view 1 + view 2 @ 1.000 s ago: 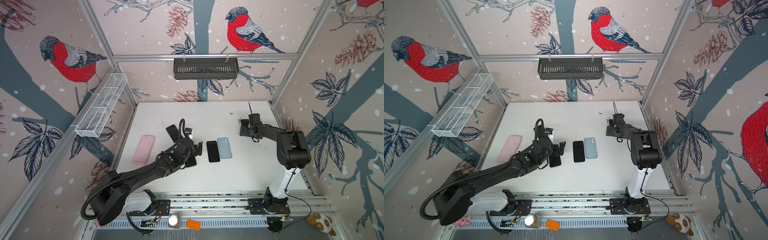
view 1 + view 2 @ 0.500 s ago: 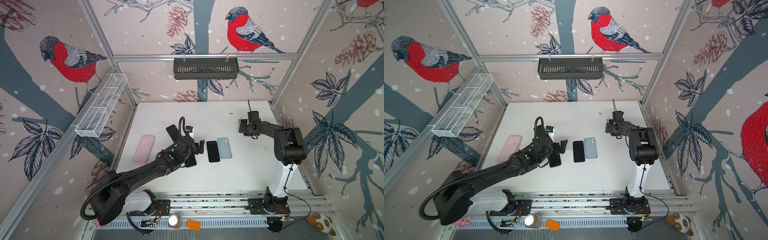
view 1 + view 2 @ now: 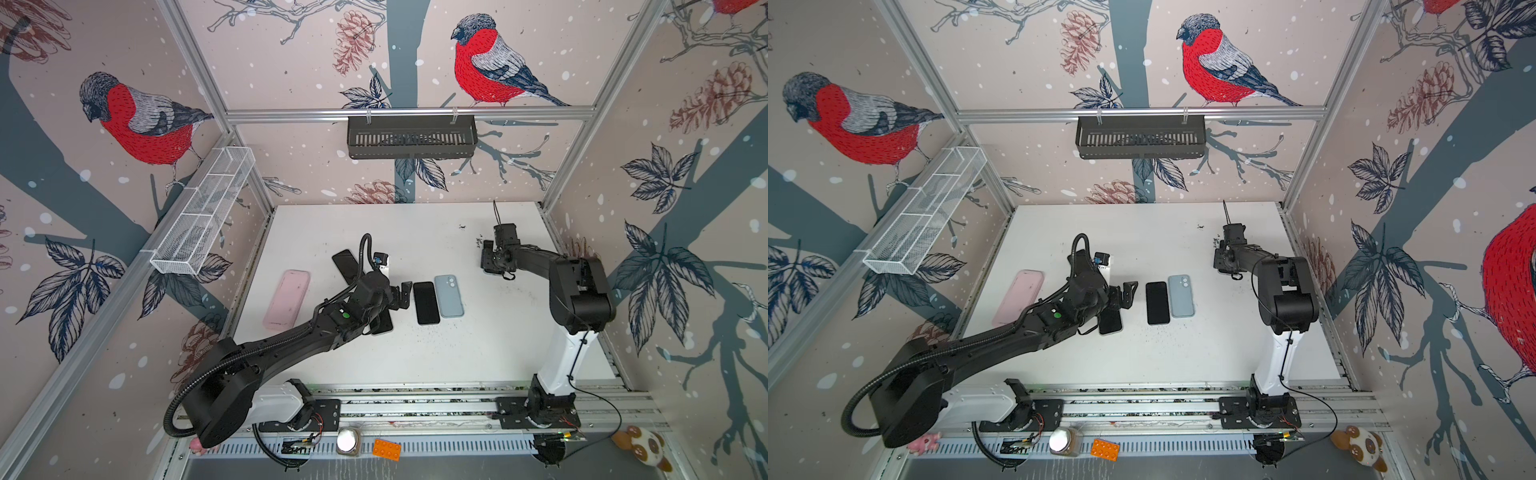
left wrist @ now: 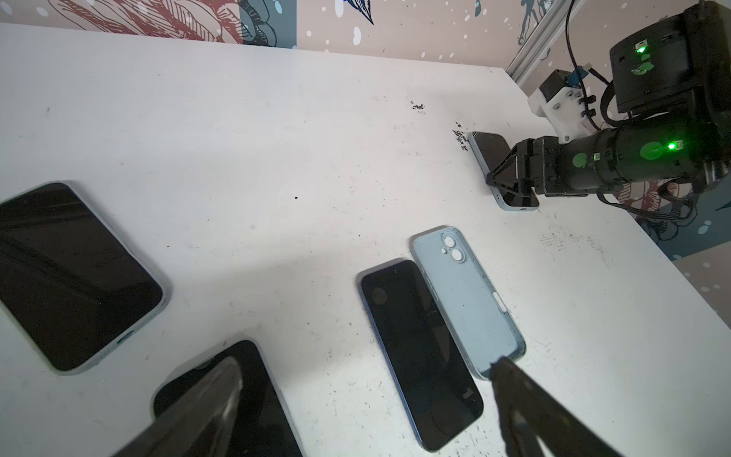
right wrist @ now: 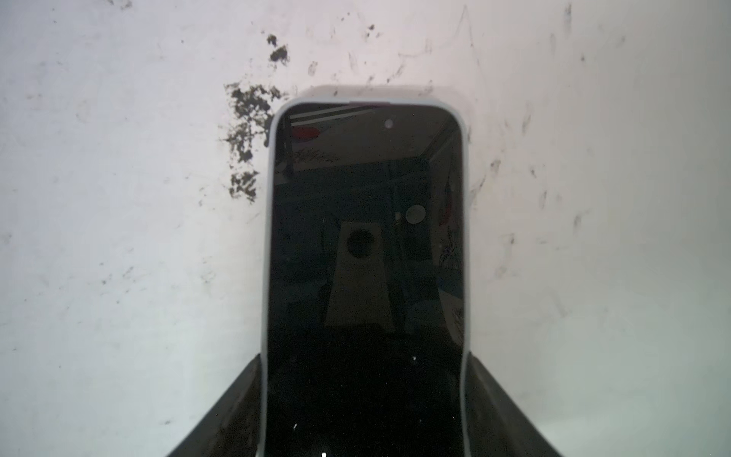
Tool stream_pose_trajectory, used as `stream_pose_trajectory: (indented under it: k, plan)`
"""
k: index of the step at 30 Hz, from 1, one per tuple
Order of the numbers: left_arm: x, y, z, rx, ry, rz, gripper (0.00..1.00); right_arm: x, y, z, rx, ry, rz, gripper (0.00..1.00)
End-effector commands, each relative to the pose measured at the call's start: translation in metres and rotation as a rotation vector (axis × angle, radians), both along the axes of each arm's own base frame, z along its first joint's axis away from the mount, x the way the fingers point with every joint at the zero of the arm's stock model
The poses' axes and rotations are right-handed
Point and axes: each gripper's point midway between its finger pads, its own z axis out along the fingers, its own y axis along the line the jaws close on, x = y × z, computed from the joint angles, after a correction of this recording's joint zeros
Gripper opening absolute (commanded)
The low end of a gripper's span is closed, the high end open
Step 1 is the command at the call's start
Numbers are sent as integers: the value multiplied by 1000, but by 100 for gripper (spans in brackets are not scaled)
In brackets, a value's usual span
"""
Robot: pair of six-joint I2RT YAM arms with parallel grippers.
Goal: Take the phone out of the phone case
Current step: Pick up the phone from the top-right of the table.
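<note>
Right wrist view: the right gripper [image 5: 364, 358] pinches the phone case [image 5: 269, 198] by its two long sides, one finger against each. The phone [image 5: 364, 237] sits inside it, dark screen up, flat on the table [image 5: 118, 257], with the pale grey-blue rim wrapping its edges. The end nearest the jaws is cut off. Past the far end lie dark crumbs [image 5: 247, 118]. In the left wrist view the left gripper [image 4: 370, 362] gapes wide, holding nothing. Ahead of its jaws lie a bare black handset [image 4: 419, 352] and a blue shell [image 4: 466, 300], back up; I cannot tell whether it is filled.
</note>
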Motion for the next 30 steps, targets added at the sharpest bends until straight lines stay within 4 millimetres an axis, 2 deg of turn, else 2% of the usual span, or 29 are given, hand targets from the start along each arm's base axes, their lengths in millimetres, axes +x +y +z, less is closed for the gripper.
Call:
stream_pose_trajectory:
  k: [1, 9, 11, 13, 18, 24, 30]
  plan:
    - [2, -6, 8, -50, -3, -3, 98, -9, 2, 6, -21, 17, 2, 61]
    - [1, -21, 9, -127, 24, -45, 98, -11, 30, 30, -10, -59, 70, 50]
    - [1, -25, 10, -144, 30, -52, 98, -13, 40, 34, 4, -69, 100, 45]
    - [1, -29, 13, -166, 32, -60, 98, -16, 53, 39, 20, -89, 135, 44]
    - [3, -38, 24, -239, 33, -69, 98, -30, 101, 59, 71, -159, 283, 42]
    - [5, -45, 39, -333, 26, -82, 98, -61, 169, 75, 84, -206, 505, 41]
    - [16, -39, 27, -416, 90, -53, 94, -84, 200, 85, 128, -237, 596, 39]
